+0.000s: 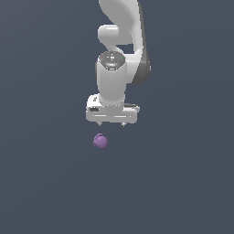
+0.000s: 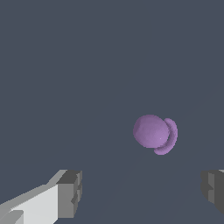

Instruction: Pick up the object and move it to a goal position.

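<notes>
Though small, matte purple lump (image 2: 151, 131)

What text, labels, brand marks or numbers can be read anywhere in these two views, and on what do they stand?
None: no readable text in either view.
The white arm shows only small red and green flecks on its grey top cap, too small to read as marks.
The purple object, the gripper and the grey floor are all unmarked.

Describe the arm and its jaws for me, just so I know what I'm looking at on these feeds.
The smooth white rounded-link robot arm has dark grey bands at its joints and a grey disc cap with small red and green marks on the wrist. It ends in a wide white boxy gripper. In the wrist view its fingers are white with blocky dark grey ridged pads. No cables or labels show.
</notes>
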Controlling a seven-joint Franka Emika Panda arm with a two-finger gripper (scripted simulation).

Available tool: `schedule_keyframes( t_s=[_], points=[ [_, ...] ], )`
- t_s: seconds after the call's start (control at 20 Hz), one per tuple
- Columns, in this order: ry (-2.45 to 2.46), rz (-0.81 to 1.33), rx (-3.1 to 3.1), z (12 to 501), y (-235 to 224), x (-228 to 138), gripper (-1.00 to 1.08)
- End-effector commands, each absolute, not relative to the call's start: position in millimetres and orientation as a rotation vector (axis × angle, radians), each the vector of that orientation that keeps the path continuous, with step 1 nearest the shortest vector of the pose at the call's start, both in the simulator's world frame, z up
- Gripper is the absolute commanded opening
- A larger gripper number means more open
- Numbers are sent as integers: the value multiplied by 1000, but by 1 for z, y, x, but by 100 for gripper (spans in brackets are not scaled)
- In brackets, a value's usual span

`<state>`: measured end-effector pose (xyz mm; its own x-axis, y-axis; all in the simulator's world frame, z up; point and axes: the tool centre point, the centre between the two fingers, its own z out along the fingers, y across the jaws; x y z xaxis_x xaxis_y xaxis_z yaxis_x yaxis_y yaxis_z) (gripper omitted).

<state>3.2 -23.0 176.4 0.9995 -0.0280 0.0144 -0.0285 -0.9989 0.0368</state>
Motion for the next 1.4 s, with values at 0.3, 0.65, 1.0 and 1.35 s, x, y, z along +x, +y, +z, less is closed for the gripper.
schedule_keyframes(
  t_s=[0.3,0.65,1.0,1.35],
  points=[
    [-74,61,3122,194,-17,10,100],
    [-80,76,3128,201,-15,12,100],
    [-205,57,3130,175,-31,15,100],
    [-446,21,3111,123,-65,15,100]
  ],
)
